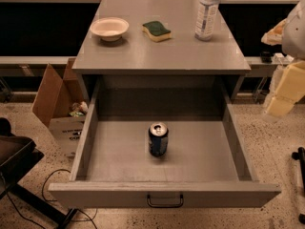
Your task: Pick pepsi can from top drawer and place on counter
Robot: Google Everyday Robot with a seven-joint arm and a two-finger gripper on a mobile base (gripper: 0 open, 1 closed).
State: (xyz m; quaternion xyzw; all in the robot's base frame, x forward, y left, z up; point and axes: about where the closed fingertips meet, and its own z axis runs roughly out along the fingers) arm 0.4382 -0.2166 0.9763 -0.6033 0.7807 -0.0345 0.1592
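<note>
Camera view: the only one, looking down on the cabinet from the front.
Pepsi can: the small dark blue drink can with a silver top [158, 139] stands upright near the middle of the drawer floor, clear of all four walls.
Top drawer: the wide, shallow grey drawer [164, 193] is pulled fully open, with its small dark metal handle [165, 202] at the front.
Counter: the flat grey cabinet top [162, 54] carries a pale round bowl [109, 28], a green and yellow sponge [157, 31] and a tall clear plastic bottle [206, 17] along its back half. The front half is bare.
Gripper: the pale cream gripper [281, 97] hangs at the far right edge, beside the cabinet and well apart from the can. It is open.
Step in hand: apparently the approach, since the can is not yet grasped.
Next move: probably swing left over the drawer, come down on the can from above and close around its sides, keeping clear of the right drawer wall.
</note>
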